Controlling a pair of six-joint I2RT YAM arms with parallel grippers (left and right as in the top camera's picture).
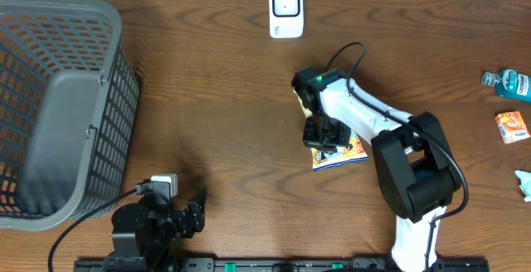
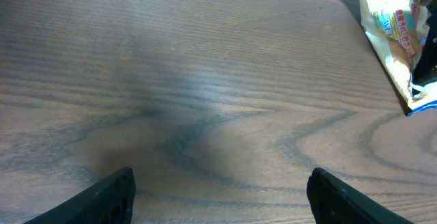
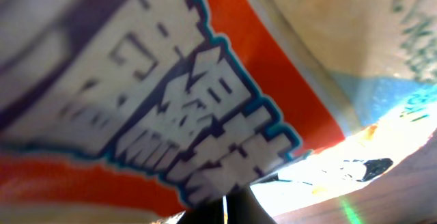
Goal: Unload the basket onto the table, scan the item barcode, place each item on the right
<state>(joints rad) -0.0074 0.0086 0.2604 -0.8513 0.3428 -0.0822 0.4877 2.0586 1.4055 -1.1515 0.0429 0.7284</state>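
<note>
At table centre | right tool (image 1: 323, 135) clenched on snack packet (image 1: 352, 152) | left tool (image 1: 191, 210) released

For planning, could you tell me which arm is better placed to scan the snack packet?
Right: the right claw is shut on the snack packet; the left claw sits open, far away.

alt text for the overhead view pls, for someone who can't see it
The right claw is closed on a snack packet right of centre on a wooden table, with a white scanner near the far edge. A grey mesh basket stands at the left, and the left claw sits open near the front edge.
</note>
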